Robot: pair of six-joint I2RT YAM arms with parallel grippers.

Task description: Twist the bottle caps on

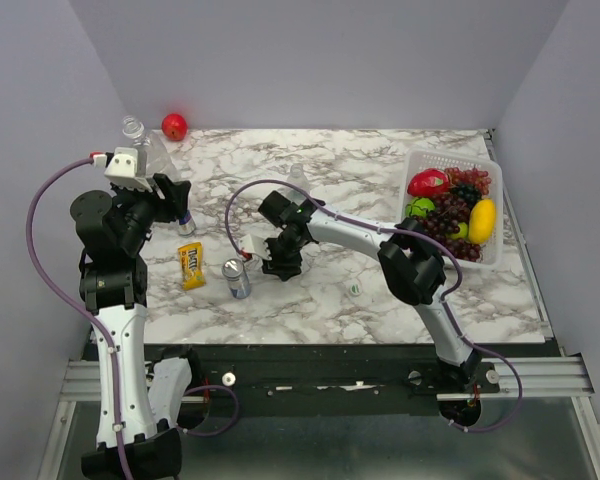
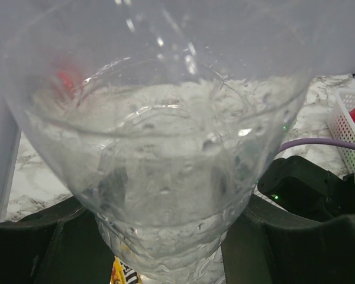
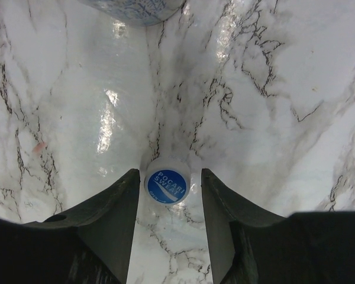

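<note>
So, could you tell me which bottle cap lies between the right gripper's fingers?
The blue and white Pocari Sweat cap lies between the right gripper's fingers; the white cap with a green mark lies alone nearer the table's front edge.

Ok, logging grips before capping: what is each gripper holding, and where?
Left gripper clamps the clear bottle by its body. Right gripper holds nothing; its fingers flank the blue cap with gaps.

I see a shiny, smooth table (image 3: 272,89) that looks like marble. The bottle (image 2: 165,177) is clear, glossy plastic. The cap (image 3: 167,184) is smooth plastic. The fingers (image 3: 106,225) are dull black. The can (image 1: 238,280) is shiny metal.
</note>
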